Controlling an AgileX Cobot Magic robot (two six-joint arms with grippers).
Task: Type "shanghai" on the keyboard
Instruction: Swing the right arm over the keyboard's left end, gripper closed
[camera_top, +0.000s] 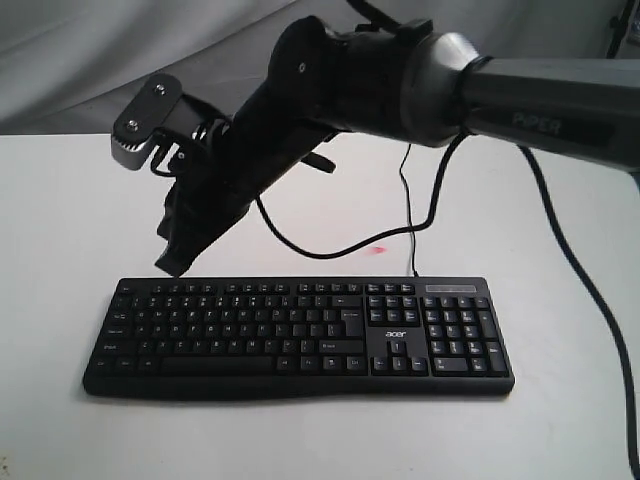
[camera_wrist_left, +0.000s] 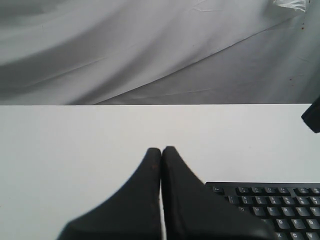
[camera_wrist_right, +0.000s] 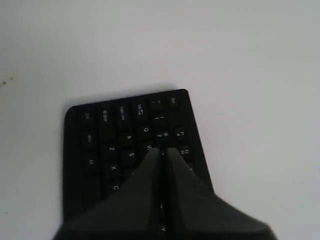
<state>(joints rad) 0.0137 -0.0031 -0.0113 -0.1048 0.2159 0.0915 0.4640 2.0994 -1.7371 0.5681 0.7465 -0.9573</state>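
The black keyboard (camera_top: 300, 340) lies across the front of the white table (camera_top: 560, 250), its "acer" logo right of the letter keys. My right gripper (camera_top: 172, 265) reaches across from the right and hangs shut well above the keyboard's far left corner. In the right wrist view the shut right gripper (camera_wrist_right: 163, 150) hovers over the keyboard's (camera_wrist_right: 110, 145) left end, near the 2 and W keys. My left gripper (camera_wrist_left: 161, 149) is shut with nothing in it, over bare table beside the keyboard's (camera_wrist_left: 280, 205) Esc corner. The exterior view does not show the left gripper.
The keyboard's thin black cable (camera_top: 330, 250) runs nearly straight back over the table behind it. The right arm's thicker cable (camera_top: 575, 270) trails down the right side. A small pink mark (camera_top: 377, 249) lies behind the keyboard. Grey cloth (camera_wrist_left: 150, 50) hangs behind the table.
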